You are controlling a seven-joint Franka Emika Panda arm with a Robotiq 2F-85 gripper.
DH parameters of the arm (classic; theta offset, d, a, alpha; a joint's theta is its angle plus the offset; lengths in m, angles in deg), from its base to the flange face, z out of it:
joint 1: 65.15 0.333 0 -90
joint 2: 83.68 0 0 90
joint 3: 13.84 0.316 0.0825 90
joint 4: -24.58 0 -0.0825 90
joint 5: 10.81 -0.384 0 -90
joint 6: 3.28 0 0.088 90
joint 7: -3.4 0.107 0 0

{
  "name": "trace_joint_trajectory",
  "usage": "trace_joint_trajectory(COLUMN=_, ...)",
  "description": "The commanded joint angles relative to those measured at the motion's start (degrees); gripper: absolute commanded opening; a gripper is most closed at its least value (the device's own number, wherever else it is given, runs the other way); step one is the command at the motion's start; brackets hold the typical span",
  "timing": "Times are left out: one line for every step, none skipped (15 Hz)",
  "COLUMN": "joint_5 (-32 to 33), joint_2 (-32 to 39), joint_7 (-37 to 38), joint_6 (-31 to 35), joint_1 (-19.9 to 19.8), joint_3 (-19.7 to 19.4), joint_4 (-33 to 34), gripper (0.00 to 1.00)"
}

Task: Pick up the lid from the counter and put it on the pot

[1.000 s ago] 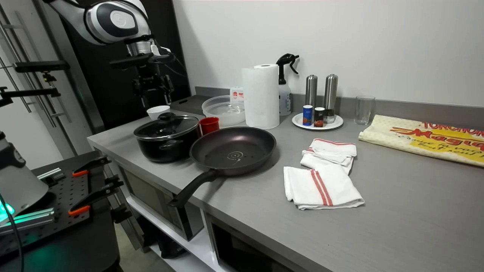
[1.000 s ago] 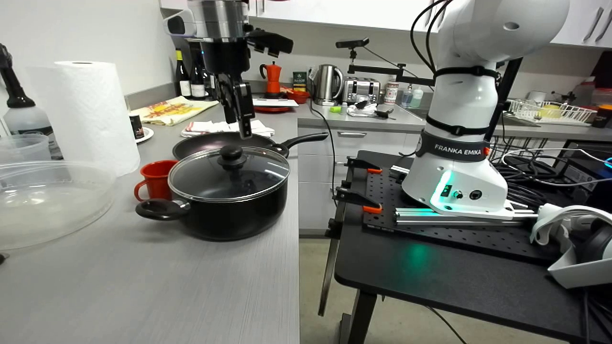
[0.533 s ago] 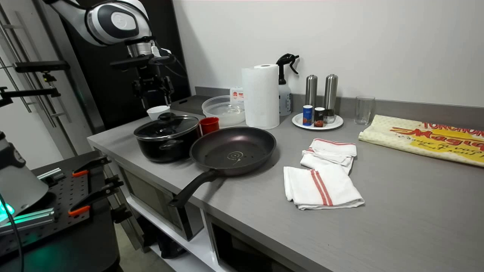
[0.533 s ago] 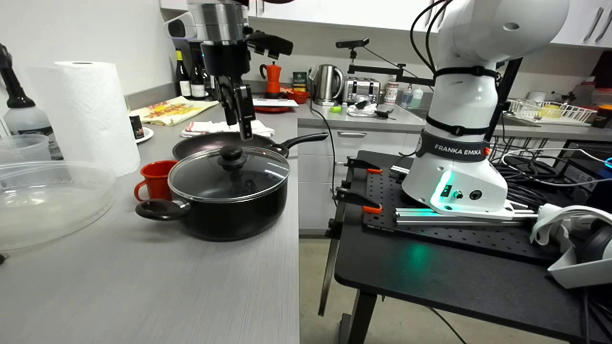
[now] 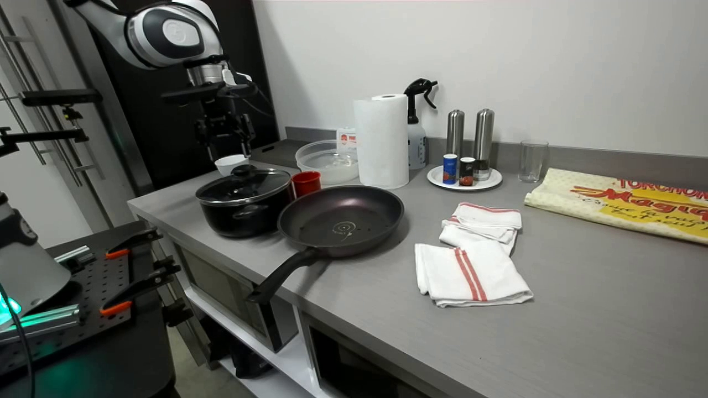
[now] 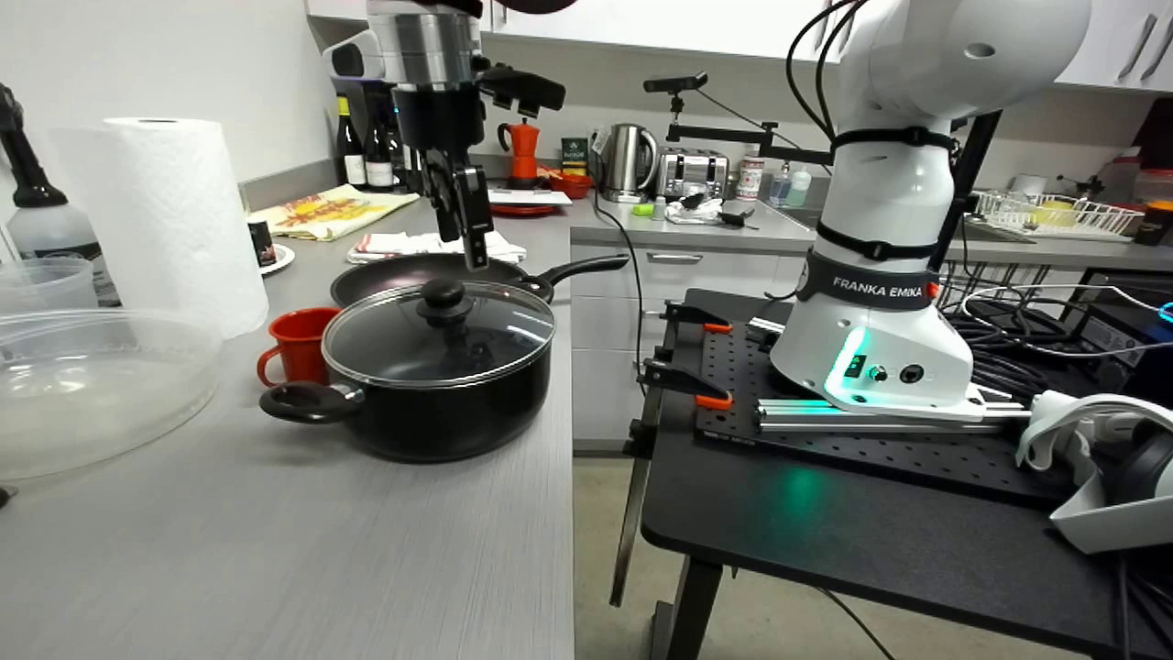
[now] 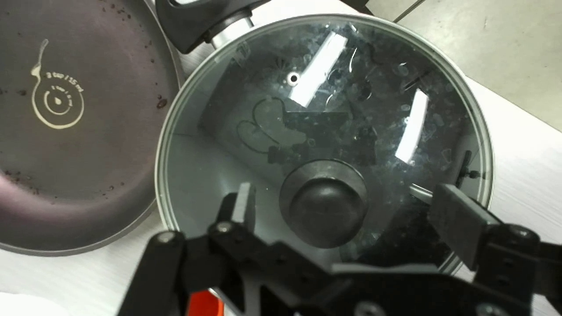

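Note:
The clear glass lid [image 6: 385,353] rests on the black pot [image 6: 449,422], its dark knob [image 6: 443,301] upward. The lid [image 5: 268,182] and pot [image 5: 238,221] show in an exterior view too. The pot stands on the grey counter [image 6: 412,559] near its edge. My gripper [image 6: 460,243] points down above the lid, apart from it. In the wrist view, the gripper [image 7: 347,213] is open and empty, with its finger pads [image 7: 456,224] on either side of the knob [image 7: 327,213]. The lid [image 7: 210,175] fills most of that view.
The frying pan [image 5: 343,221] sits close beside the pot, its handle past the counter edge. A red mug [image 6: 302,341] stands by the pot. A clear plastic bowl [image 6: 92,403], paper towel roll [image 5: 381,143], spray bottle [image 5: 416,141], white plate [image 5: 437,179] and folded towels [image 5: 470,271] are on the counter.
My gripper has shifted very slightly sideways above the lid and stays open. The lid, pot and other things have not moved.

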Motion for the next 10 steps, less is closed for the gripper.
trace_joint_trajectory(joint_5=-0.6, joint_2=0.0, joint_7=-0.1, joint_6=2.3, joint_1=0.6, joint_3=-0.1, joint_4=-2.2, gripper=1.0)
trace_joint_trajectory(joint_5=-0.6, joint_2=0.0, joint_7=-0.1, joint_6=2.7, joint_1=0.7, joint_3=-0.1, joint_4=-2.7, gripper=1.0)
trace_joint_trajectory(joint_5=-0.6, joint_2=0.1, joint_7=0.0, joint_6=3.0, joint_1=0.7, joint_3=0.0, joint_4=-3.3, gripper=1.0)
trace_joint_trajectory(joint_5=-0.6, joint_2=0.1, joint_7=0.0, joint_6=3.4, joint_1=0.7, joint_3=0.0, joint_4=-4.0, gripper=1.0)
trace_joint_trajectory(joint_5=-0.7, joint_2=0.2, joint_7=-0.1, joint_6=3.7, joint_1=0.8, joint_3=0.0, joint_4=-4.5, gripper=1.0)
trace_joint_trajectory(joint_5=-0.8, joint_2=0.3, joint_7=-0.2, joint_6=4.1, joint_1=0.8, joint_3=0.0, joint_4=-5.0, gripper=1.0)
trace_joint_trajectory(joint_5=-0.7, joint_2=0.5, joint_7=-0.2, joint_6=4.5, joint_1=0.9, joint_3=0.1, joint_4=-5.5, gripper=1.0)
trace_joint_trajectory(joint_5=-0.4, joint_2=0.6, joint_7=0.1, joint_6=4.9, joint_1=0.9, joint_3=0.1, joint_4=-5.8, gripper=1.0)
trace_joint_trajectory(joint_5=-0.3, joint_2=0.8, joint_7=-0.1, joint_6=5.4, joint_1=0.9, joint_3=0.1, joint_4=-6.1, gripper=1.0)
trace_joint_trajectory(joint_5=0.2, joint_2=1.1, joint_7=0.3, joint_6=5.9, joint_1=0.9, joint_3=0.0, joint_4=-6.3, gripper=1.0)
